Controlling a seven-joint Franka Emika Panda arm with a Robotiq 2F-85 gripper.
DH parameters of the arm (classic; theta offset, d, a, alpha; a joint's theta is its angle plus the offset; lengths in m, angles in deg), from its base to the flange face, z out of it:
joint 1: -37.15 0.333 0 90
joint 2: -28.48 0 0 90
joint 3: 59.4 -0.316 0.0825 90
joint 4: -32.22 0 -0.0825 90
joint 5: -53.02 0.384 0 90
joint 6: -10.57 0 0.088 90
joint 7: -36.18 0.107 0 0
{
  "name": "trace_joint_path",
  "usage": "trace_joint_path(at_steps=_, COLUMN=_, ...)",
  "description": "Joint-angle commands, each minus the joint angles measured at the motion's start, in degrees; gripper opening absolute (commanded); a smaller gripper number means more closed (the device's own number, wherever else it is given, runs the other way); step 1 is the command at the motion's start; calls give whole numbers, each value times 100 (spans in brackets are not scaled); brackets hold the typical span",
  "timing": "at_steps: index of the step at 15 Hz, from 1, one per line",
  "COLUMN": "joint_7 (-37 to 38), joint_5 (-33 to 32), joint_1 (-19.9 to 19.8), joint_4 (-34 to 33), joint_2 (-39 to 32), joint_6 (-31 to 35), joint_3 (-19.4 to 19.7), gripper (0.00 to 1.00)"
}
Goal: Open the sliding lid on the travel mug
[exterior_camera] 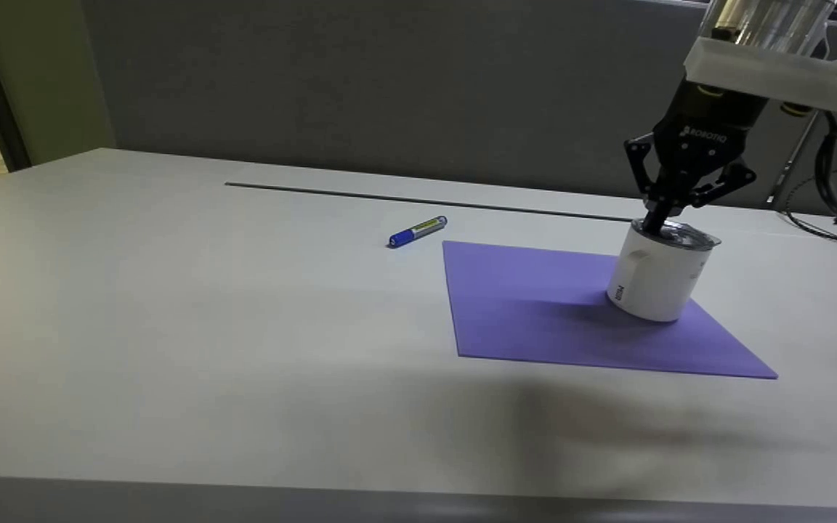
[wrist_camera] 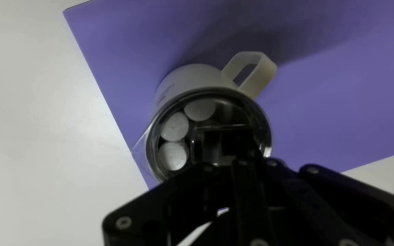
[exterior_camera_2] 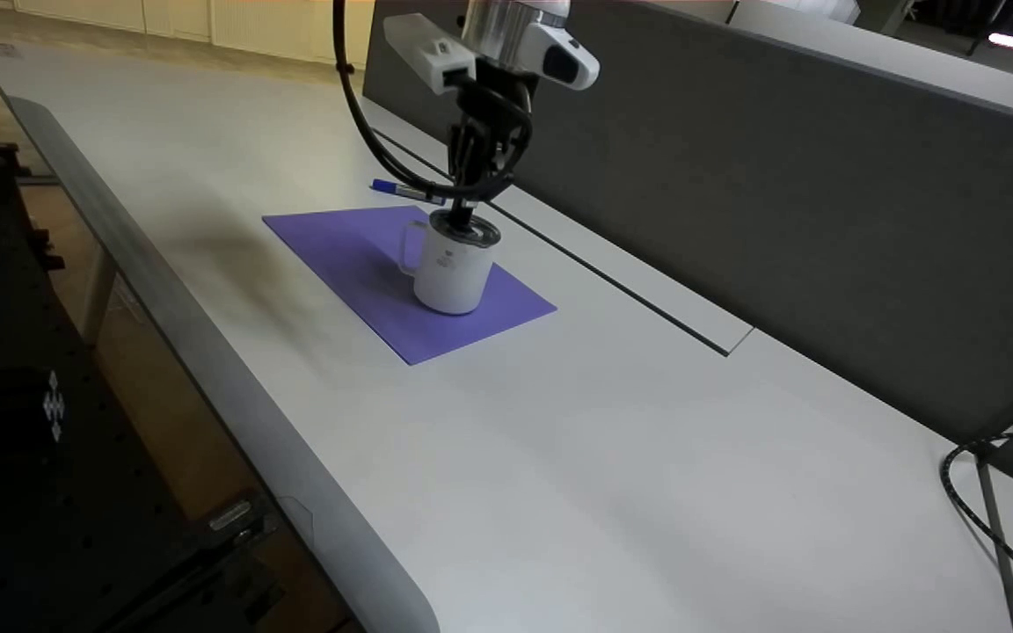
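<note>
The travel mug, white with a handle, stands upright on a purple sheet in both exterior views [exterior_camera: 657, 282] [exterior_camera_2: 452, 280]. In the wrist view [wrist_camera: 192, 78] I look down on it from above. The sliding lid [exterior_camera: 689, 236] [exterior_camera_2: 484, 236] is dark and see-through, seated on the mug's top. In the wrist view the lid [wrist_camera: 229, 112] shows pale round discs along one side and a square recessed part. My gripper [exterior_camera: 654, 222] [exterior_camera_2: 461, 216] is shut, its fingertips down at the lid's top. The fingers hide part of the lid; whether they pinch anything cannot be seen.
The purple sheet [exterior_camera: 520, 312] lies under the mug on the white table [exterior_camera: 208, 349]. A blue marker [exterior_camera: 418, 231] lies beyond the sheet. A grey partition [exterior_camera: 360, 87] stands behind the table. Cables [exterior_camera_2: 999, 536] lie at one end.
</note>
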Motion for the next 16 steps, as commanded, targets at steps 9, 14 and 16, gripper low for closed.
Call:
trace_joint_path(at_steps=9, joint_7=154, joint_5=-395, joint_1=-9, joint_4=-5, joint_2=81, joint_6=-303, joint_3=226, gripper=0)
trace_joint_path(at_steps=14, joint_7=21, joint_5=-64, joint_1=-75, joint_4=-137, joint_2=94, joint_6=-359, joint_3=88, gripper=0)
trace_joint_path(at_steps=16, joint_7=-41, joint_5=57, joint_1=-103, joint_4=-186, joint_2=123, joint_6=-549, joint_3=31, gripper=0)
